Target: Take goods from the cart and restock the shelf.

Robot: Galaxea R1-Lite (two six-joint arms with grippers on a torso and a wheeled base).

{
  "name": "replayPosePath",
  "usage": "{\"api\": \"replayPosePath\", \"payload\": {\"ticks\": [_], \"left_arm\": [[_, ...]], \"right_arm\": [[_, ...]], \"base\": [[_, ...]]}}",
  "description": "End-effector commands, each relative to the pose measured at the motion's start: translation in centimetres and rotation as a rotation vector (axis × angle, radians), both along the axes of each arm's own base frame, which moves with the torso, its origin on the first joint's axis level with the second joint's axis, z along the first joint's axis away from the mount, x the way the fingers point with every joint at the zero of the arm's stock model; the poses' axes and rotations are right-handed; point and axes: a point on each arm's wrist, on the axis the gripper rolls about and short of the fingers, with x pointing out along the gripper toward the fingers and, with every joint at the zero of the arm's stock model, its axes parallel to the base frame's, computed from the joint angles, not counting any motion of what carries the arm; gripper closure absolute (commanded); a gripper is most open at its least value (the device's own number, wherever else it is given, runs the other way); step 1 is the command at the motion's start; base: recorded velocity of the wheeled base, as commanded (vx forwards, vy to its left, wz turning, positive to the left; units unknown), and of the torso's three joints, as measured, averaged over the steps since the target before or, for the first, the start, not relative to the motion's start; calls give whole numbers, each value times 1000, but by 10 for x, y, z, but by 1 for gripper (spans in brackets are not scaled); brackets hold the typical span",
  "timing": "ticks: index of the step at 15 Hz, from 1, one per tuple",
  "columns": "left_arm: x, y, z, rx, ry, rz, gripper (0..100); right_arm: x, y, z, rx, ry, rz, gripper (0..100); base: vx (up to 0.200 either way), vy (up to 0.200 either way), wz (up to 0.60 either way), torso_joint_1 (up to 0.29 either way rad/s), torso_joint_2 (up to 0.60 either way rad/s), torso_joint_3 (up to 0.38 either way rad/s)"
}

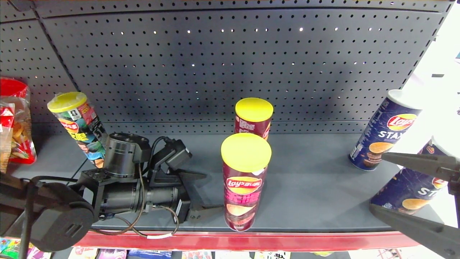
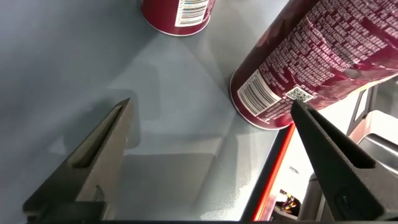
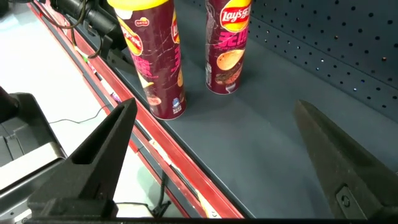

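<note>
While both arms sit at the shelf (image 1: 316, 187), neither has hold of any goods. The left gripper (image 1: 206, 194) lies low over the grey shelf board near its red front edge, jaws spread wide with nothing between them. In the left wrist view the same gripper (image 2: 211, 104) shows bare board in the gap between its fingers (image 2: 93, 155).

The front maroon can (image 1: 245, 183), yellow-lidded, stands upright at the front edge of the board, just beside the left gripper on the side toward the robot's right. The near fingertip comes close to the can's base; whether they touch cannot be told. In the left wrist view this can (image 2: 311, 56) stands just beyond one fingertip, outside the gap. The rear maroon can (image 1: 253, 118) stands upright directly behind it, near the perforated back panel (image 1: 215, 64), and the two are apart.

The right gripper (image 1: 376, 181) is at the right end of the shelf, jaws likewise wide apart and holding nothing. In its own wrist view the gripper (image 3: 216, 104) frames bare board, with the front maroon can (image 3: 152, 56) and the rear maroon can (image 3: 227, 43) farther along the shelf.

Two blue cans stand at the right end: one blue can (image 1: 384, 131) toward the back, the other blue can (image 1: 413, 187) nearer the front, partly behind the right gripper's fingers. A green-and-black can (image 1: 77, 122) with a yellow lid stands at the back left, behind the left arm. A snack bag (image 1: 14, 122) sits at the far left.
</note>
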Motion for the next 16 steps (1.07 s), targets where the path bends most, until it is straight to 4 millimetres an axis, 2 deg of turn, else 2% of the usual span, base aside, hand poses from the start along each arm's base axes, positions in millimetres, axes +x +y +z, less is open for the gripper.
{"api": "replayPosePath", "payload": {"ticks": [1, 16], "left_arm": [[0, 0, 0, 0, 0, 0, 0], [1, -3, -2, 1, 3, -8, 0]], "right_arm": [[0, 0, 0, -2, 0, 1, 0], [1, 1, 0, -3, 2, 1, 0]], "base": [[0, 0, 0, 0, 0, 0], [0, 0, 0, 0, 0, 0]]}}
